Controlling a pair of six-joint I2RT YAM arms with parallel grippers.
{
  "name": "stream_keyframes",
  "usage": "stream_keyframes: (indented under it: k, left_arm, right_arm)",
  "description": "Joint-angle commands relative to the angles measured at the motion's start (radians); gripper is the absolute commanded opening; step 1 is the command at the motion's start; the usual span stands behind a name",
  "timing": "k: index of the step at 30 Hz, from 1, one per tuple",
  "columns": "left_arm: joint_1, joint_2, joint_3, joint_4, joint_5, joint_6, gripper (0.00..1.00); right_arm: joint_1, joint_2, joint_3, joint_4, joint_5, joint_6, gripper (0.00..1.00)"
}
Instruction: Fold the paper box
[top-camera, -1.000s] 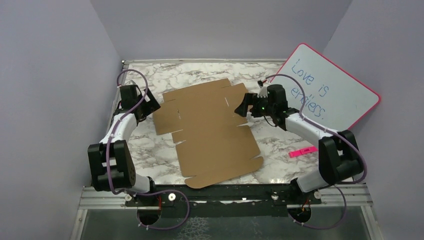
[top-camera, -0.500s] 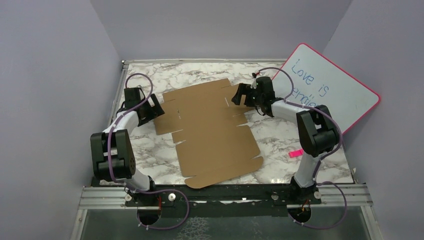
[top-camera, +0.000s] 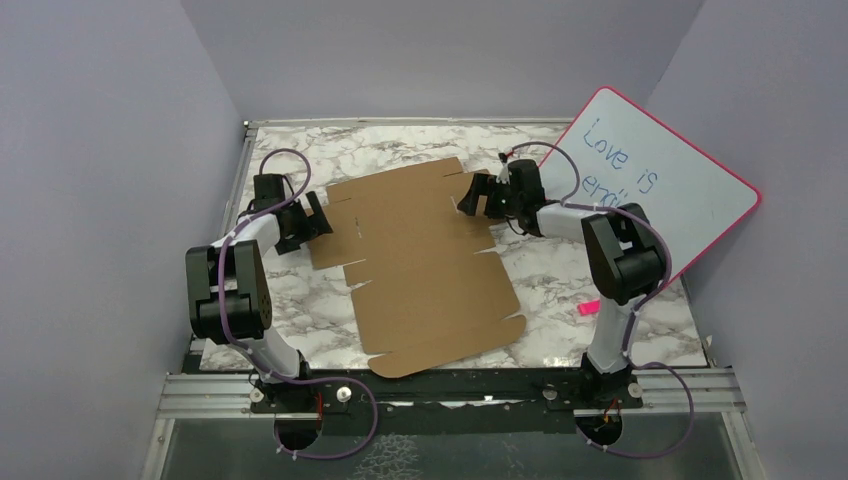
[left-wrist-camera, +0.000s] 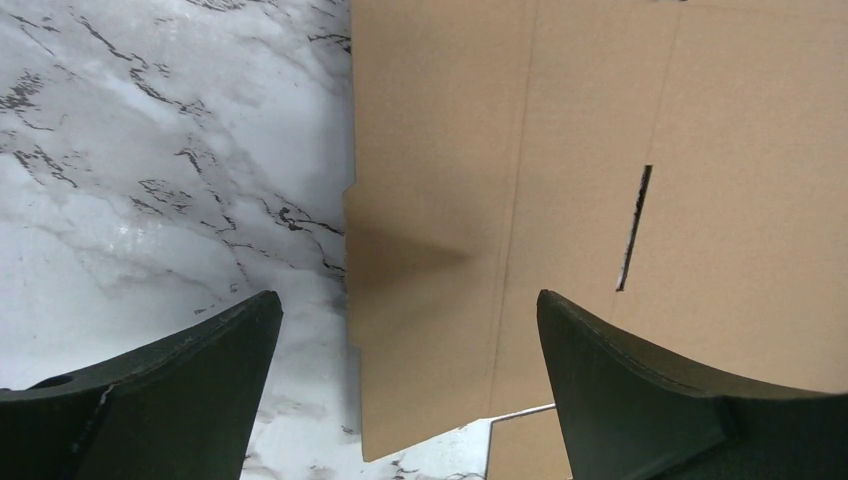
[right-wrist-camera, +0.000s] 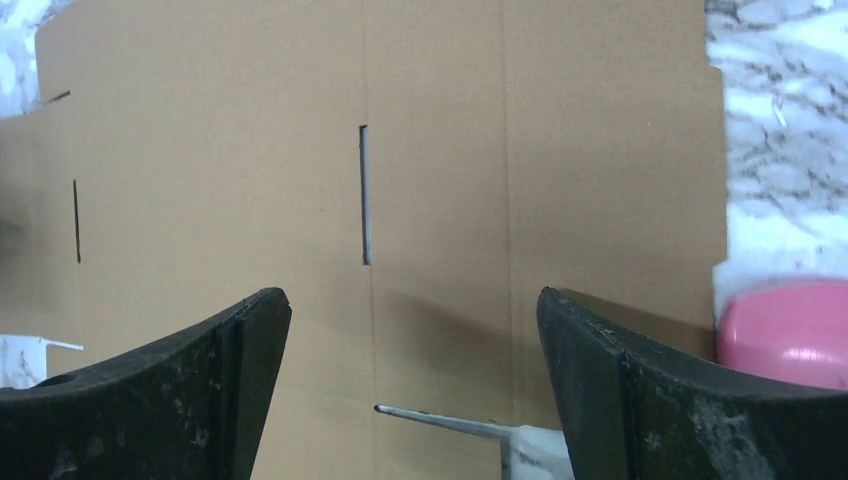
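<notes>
Paper box (top-camera: 430, 270): unfolded sheet, flat on marble table (top-camera: 285, 295), long axis running near-to-far, between arms. Left gripper (top-camera: 318, 212) at far-left edge, right gripper (top-camera: 468, 198) over far-right flap. Both gaping wide, holding nothing. Sheet lies inward of each, both about equally near.

The flat paper box (top-camera: 425, 265) lies on the marble counter (top-camera: 560, 300), the left tool (top-camera: 318, 215) at its left edge, the right tool (top-camera: 468, 200) over its far right flap.

Left tool (left-wrist-camera: 410, 305) spread wide, right tool (right-wrist-camera: 413, 300) spread wide, both low, pointing inward
</notes>
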Motion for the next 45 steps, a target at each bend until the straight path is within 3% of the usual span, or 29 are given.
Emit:
stream_keyframes:
  k: [1, 9, 16, 28, 37, 45]
  left_arm:
    - [0.001, 0.028, 0.027, -0.012, 0.065, 0.023, 0.99]
    - [0.002, 0.028, 0.032, -0.014, 0.116, 0.028, 0.98]
    - [0.002, 0.025, 0.039, -0.013, 0.156, 0.025, 0.94]
    - [0.001, 0.115, 0.075, -0.013, 0.236, 0.04, 0.76]
    - [0.002, 0.094, 0.072, -0.019, 0.301, 0.034, 0.6]
    - [-0.054, -0.015, 0.029, -0.025, 0.248, 0.017, 0.54]
  right_arm:
    - [0.005, -0.064, -0.101, -0.018, 0.014, 0.02, 1.0]
    - [0.004, -0.193, -0.241, -0.08, 0.068, 0.033, 1.0]
    - [0.005, -0.277, -0.237, -0.007, -0.111, 0.034, 1.0]
    - [0.008, -0.15, -0.209, 0.165, -0.301, 0.113, 1.0]
    - [0.018, -0.07, -0.251, 0.216, -0.291, 0.152, 0.99]
    - [0.021, -0.063, -0.267, 0.204, -0.269, 0.139, 0.99]
